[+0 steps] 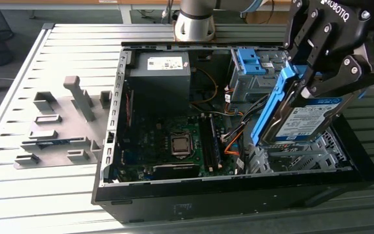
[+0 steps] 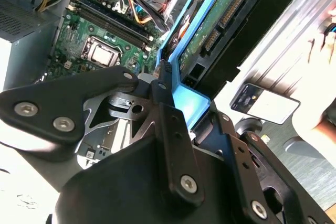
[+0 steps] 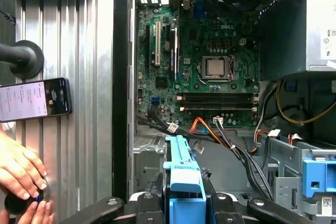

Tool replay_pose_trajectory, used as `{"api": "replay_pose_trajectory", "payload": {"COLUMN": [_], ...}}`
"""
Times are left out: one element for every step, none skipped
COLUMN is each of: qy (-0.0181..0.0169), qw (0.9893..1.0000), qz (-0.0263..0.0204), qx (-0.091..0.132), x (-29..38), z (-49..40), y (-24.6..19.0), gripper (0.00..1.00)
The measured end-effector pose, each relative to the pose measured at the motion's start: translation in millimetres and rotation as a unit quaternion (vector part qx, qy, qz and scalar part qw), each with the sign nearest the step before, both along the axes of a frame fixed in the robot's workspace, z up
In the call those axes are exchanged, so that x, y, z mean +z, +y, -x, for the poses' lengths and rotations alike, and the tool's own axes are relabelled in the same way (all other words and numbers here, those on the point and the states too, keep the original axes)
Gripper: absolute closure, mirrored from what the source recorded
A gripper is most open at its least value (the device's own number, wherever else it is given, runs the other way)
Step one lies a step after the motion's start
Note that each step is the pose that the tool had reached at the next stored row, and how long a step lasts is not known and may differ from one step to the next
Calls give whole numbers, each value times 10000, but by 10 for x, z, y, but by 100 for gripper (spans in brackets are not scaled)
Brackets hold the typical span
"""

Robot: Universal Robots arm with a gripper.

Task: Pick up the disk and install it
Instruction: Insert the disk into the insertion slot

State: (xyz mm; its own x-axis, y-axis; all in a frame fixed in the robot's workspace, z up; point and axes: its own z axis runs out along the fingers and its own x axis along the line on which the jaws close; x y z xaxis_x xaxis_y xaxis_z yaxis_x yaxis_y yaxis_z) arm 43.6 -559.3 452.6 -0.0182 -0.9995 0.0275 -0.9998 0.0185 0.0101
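Note:
The disk (image 1: 307, 119), a silver drive with a blue-and-white label and blue side rails, hangs tilted with one end down over the metal bay (image 1: 291, 158) at the exterior view's right end of the open computer case (image 1: 109, 192). My gripper (image 1: 317, 85) is shut on its upper part, one black finger on each side. In the second wrist view the disk's green circuit-board underside (image 2: 210, 30) and blue rail run away from the gripper (image 2: 163, 93). In the first wrist view the disk's blue rail (image 3: 181, 171) sticks out of the gripper (image 3: 181, 205) towards the motherboard.
Inside the case are a dark power-supply box (image 1: 159, 73), the green motherboard (image 1: 174, 141), orange and black cables (image 1: 235, 139) and a blue bracket (image 1: 249, 61) on the drive cage. Grey fixtures (image 1: 57, 122) stand on the slatted table. A phone (image 3: 34, 98) and a person's hands (image 3: 21, 174) are beside the case.

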Motion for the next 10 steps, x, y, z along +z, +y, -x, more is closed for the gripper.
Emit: {"api": "replay_pose_trajectory", "payload": {"qy": [0, 0, 0, 0, 0, 0, 0, 0, 0, 0], "qw": [10000, 10000, 10000, 10000, 10000, 10000, 10000, 10000, 10000, 10000], "qz": [0, 0, 0, 0, 0, 0, -1, 0, 0, 0], "qx": [1, 1, 1, -1, -4, -8, -10, -11, -14, -16], "x": [-3, -7, -10, -12, -15, -18, -21, -23, -26, -29], "z": [-4, -13, -25, -40, -57, -75, -94, -113, -127, -141], "y": [0, 0, 0, -1, 0, 0, 0, 0, 0, 0], "gripper": [64, 64, 64, 64, 64, 64, 64, 64, 64, 64]}}
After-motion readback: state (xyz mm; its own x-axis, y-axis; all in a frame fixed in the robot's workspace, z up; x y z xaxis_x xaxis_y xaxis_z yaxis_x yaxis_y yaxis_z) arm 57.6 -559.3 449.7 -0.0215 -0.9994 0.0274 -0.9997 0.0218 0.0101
